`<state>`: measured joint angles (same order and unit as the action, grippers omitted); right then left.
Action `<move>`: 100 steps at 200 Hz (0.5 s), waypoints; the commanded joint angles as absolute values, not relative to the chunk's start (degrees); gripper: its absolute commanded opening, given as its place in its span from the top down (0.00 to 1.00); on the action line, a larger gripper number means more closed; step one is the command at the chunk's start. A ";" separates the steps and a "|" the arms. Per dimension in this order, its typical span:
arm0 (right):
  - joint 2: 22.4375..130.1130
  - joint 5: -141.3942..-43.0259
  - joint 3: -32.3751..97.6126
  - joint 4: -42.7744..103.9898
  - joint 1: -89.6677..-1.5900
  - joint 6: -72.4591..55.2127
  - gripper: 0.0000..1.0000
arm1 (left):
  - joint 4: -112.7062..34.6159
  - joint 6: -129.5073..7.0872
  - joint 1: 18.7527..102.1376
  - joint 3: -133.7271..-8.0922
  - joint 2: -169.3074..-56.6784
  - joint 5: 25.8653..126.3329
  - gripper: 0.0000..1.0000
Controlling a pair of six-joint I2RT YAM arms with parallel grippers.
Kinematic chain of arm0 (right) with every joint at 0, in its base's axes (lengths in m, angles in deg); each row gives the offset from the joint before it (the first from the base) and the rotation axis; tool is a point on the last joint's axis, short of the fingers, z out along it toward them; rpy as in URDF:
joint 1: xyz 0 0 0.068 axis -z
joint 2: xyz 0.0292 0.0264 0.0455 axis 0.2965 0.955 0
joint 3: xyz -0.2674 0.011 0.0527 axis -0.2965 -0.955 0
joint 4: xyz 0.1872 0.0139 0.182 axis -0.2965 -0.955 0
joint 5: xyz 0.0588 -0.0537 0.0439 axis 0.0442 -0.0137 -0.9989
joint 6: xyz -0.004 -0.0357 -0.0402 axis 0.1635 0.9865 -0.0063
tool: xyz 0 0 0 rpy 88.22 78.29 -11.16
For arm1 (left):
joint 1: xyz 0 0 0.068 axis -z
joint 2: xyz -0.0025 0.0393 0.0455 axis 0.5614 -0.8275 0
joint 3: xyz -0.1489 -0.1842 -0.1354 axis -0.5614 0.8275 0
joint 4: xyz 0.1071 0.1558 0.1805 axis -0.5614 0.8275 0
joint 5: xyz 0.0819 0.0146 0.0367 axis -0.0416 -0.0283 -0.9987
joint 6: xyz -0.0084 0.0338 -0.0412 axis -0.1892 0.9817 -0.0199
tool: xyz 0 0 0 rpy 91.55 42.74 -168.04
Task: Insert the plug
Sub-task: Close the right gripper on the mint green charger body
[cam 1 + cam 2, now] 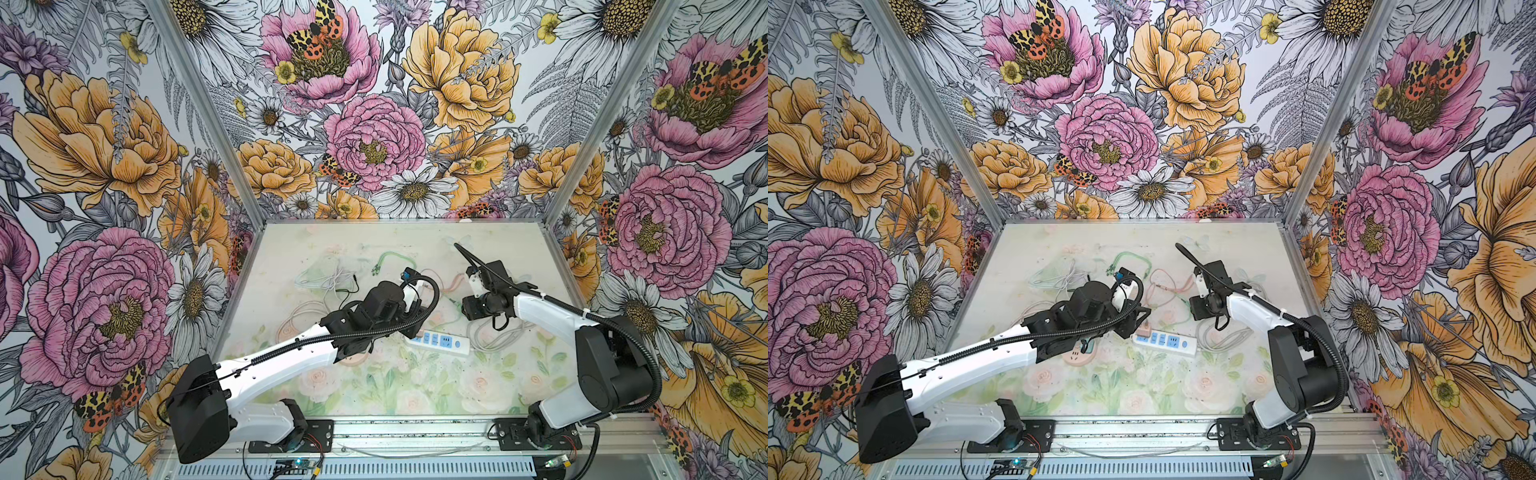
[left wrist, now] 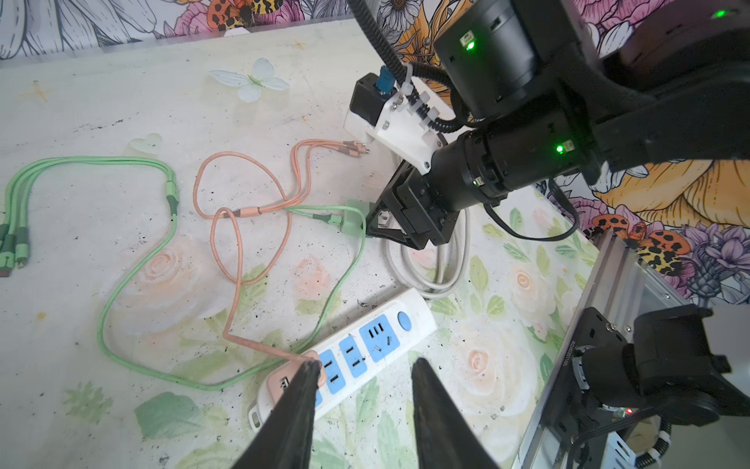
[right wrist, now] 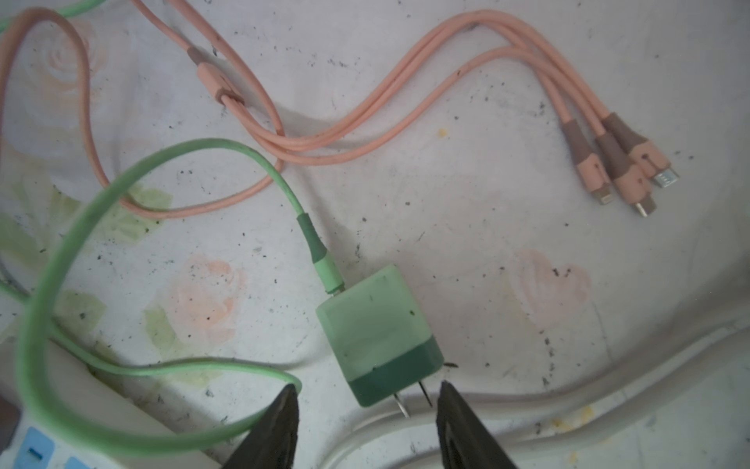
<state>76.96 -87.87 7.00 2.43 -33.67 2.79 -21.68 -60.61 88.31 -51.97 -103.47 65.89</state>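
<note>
1. The right gripper [image 3: 367, 390] is seen low over the table [image 3: 487, 251], jaws apart, nothing clamped.
2. The green plug [image 3: 375, 333] is found lying flat just ahead of it, with the two prongs pointed in between the fingertips.
3. One fingertip is placed just beside the plug's dark end; the other is kept apart from it.
4. The green cable [image 3: 61, 260] is looped off to one side of the jaws, and the pink cable [image 3: 365, 134] is spread farther out beyond the plug.
5. The left gripper [image 2: 365, 365] is held with jaws apart over the power strip [image 2: 383, 337].
6. A pink adapter [image 2: 276, 377], seated in the strip, is seen right beside one finger; contact cannot be told.
</note>
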 commanded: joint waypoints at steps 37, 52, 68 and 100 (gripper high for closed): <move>78.71 -81.03 7.64 3.60 -35.04 6.82 0.43 | -21.82 -59.30 88.73 -51.63 -102.39 64.95 0.59; 79.57 -83.06 8.12 3.57 -35.17 8.78 0.43 | -21.81 -59.26 88.74 -51.73 -102.57 65.21 0.59; 80.68 -84.66 8.62 3.57 -35.29 10.01 0.43 | -21.81 -59.15 88.74 -51.83 -102.44 65.26 0.59; 82.33 -82.49 9.90 3.61 -35.71 11.98 0.43 | -21.82 -59.04 88.71 -51.69 -101.75 64.97 0.59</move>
<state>81.03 -83.87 7.13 2.38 -35.24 9.04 -21.63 -60.44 88.37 -51.97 -103.16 65.89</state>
